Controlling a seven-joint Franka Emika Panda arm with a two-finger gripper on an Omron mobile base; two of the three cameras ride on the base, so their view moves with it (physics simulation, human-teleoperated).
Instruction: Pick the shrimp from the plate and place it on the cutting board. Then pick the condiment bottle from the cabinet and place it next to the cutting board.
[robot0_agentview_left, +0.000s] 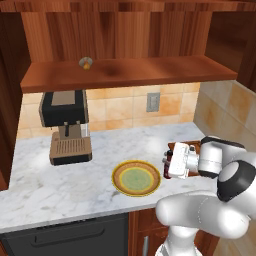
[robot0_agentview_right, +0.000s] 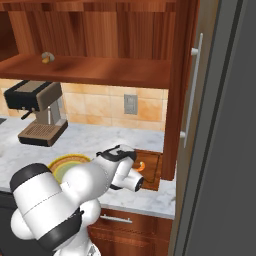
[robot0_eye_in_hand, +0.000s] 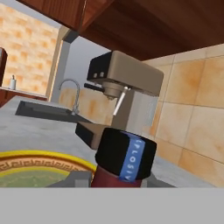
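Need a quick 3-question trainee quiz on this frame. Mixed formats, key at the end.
1. True or false: the shrimp lies on the plate.
2. What does the end effector hold? A) the shrimp B) the condiment bottle C) nothing
3. Which machine stands on the counter to the left of the plate in the left base view?

Key:
1. False; it lies on the cutting board.
2. B
3. The coffee machine.
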